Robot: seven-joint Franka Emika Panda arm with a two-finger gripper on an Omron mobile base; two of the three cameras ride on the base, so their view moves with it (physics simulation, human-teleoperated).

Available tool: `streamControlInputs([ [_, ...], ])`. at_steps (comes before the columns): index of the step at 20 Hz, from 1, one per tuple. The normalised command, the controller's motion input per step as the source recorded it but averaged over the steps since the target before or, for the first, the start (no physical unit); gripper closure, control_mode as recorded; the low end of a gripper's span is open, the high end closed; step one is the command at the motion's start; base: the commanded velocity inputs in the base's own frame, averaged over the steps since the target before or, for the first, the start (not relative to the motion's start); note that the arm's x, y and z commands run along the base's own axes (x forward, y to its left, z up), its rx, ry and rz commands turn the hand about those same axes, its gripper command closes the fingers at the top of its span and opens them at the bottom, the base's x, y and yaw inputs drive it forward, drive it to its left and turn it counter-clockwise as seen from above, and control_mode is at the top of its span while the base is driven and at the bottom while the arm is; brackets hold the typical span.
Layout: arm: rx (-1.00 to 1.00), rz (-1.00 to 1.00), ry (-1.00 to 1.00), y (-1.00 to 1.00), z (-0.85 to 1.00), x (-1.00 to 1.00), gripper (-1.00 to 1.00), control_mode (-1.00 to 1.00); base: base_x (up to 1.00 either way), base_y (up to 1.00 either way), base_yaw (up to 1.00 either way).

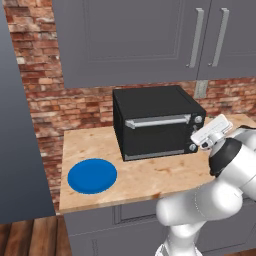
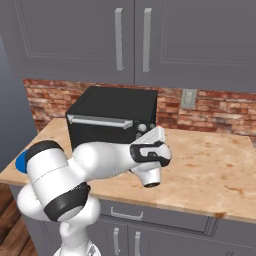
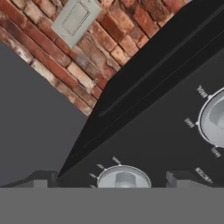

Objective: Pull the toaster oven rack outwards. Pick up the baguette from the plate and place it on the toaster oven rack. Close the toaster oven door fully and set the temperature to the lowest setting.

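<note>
Straddling knob [image 3: 124, 178], spread fingers [image 3: 41, 178]; dial labels blurred.

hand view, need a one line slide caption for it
Open gripper straddling a round silver knob on the black boxy toaster oven, brick wall behind.

I'm seeing the toaster oven [image 1: 155, 122] looking matt black, its handle [image 1: 157, 121] brushed silver metal, countertop [image 1: 150, 175] showing speckled wood, plate [image 1: 92, 175] smooth blue.
</note>
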Motion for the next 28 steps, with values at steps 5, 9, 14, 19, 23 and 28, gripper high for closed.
streamControlInputs([
  [5, 0.00, -0.02, 0.03, 0.13, 0.00, 0.13, 1.00, -1.00, 0.00, 0.00, 0.00],
  [9, -0.01, -0.02, 0.01, 0.36, 0.00, 0.02, 1.00, -1.00, 0.00, 0.00, 0.00],
  [14, -0.02, -0.03, 0.00, 0.35, 0.04, 0.06, 1.00, -1.00, 0.00, 0.00, 0.00],
  [19, -0.01, -0.02, 0.01, 0.09, 0.09, 0.24, 1.00, -1.00, 0.00, 0.00, 0.00],
  [23, -0.03, -0.01, 0.03, 0.00, 0.06, 0.34, 1.00, -1.00, 0.00, 0.00, 0.00],
  [28, -0.15, 0.00, 0.00, -0.05, 0.01, 0.33, 1.00, -1.00, 0.00, 0.00, 0.00],
])
